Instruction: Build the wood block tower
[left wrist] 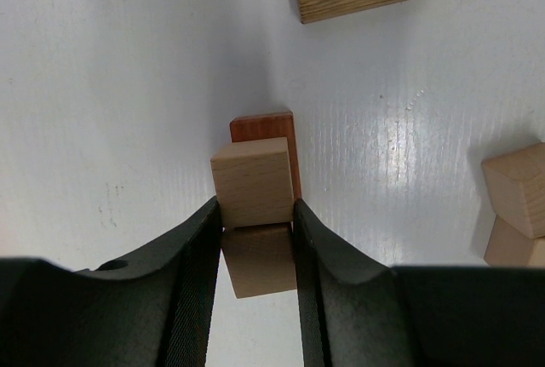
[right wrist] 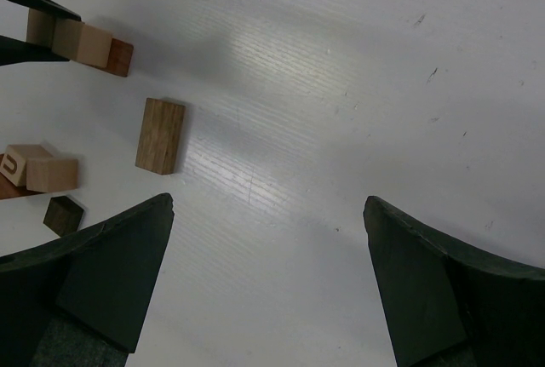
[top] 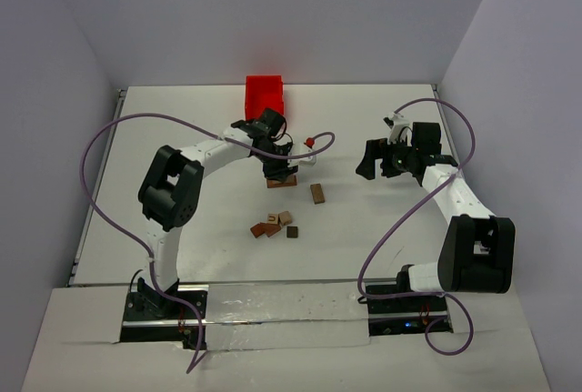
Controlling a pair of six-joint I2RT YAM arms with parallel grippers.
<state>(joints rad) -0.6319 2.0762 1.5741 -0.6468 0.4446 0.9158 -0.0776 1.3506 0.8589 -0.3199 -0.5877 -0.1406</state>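
- A white table (top: 182, 119) with a faint ribbed sheen is closed in by plain pale walls (top: 273, 10) at the back and both sides.
- A red bin (top: 265, 96) stands at the far edge, and purple cables (top: 100, 137) loop over the surface from both arms.
- The wood block tower (top: 282, 182) sits near the middle of the table, just in front of the bin and directly under the left gripper (left wrist: 257, 207).
- The left gripper is clamped on a tan cube (left wrist: 252, 178), with its black fingers (left wrist: 196, 265) pressed against two opposite sides.
- That cube is over a reddish-brown block (left wrist: 262, 126). Whether it rests on the block cannot be told.
- A second tan face shows next to the cube between the fingers. It may be another block or only the cube's side.
- The right gripper (right wrist: 268, 205) hangs well apart to the right with its jaws spread wide, holding and touching nothing.
- A brown oblong block (top: 317, 193) with clear wood grain lies flat near the tower.
- The loose blocks (top: 273, 224) cluster nearer the arms: smooth pale cubes, one stamped with a mark, and a reddish piece.
- A dark brown cube (top: 292, 231) lies just beside them.
- All the pieces are matt wood with sharp edges.
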